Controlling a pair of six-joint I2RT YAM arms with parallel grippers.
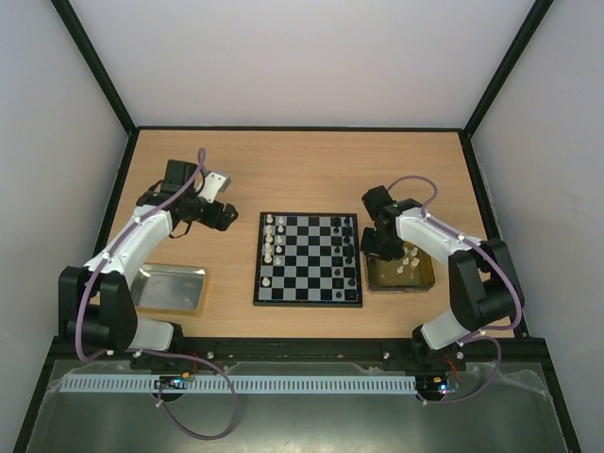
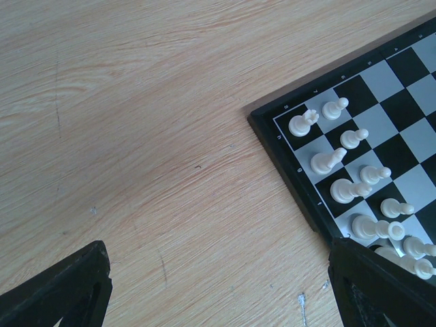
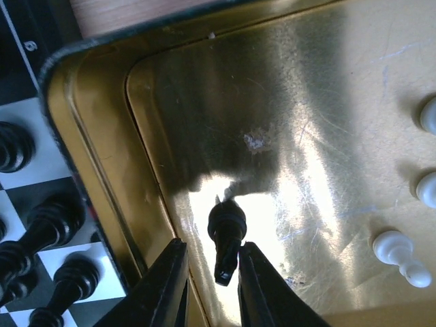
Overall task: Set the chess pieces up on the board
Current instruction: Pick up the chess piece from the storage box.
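- Two arms show in my overhead view, one on each side of the board, which lies flat in the middle of the table.
- On my left, the left gripper hangs over bare wood, just beside the board's far left corner.
- From that wrist camera I see its fingers standing wide apart, with nothing between them but wood grain.
- On the other side, the right gripper is down over the gold tray, close to the tray's corner next to the board.
- Its fingers are closing around a black piece. They stand on both sides of its upper end, and its round base sticks out beyond the tips.
- I cannot tell whether that piece touches the tray floor — a dark shadow lies under it.
- White pieces stand upright in two rows along the board's left edge.
- Black pieces stand along the board's right edge, the side next to the gold tray.
- The gold tray sits just beside the board's right edge, and I cannot tell whether the two touch.
- Unplaced white pieces are in the gold tray, well apart from the black one. I count three at the edge of the wrist view, and the overhead view shows a small cluster there.
- A silver tray lies left of the board and apart from it, near the left arm's base.
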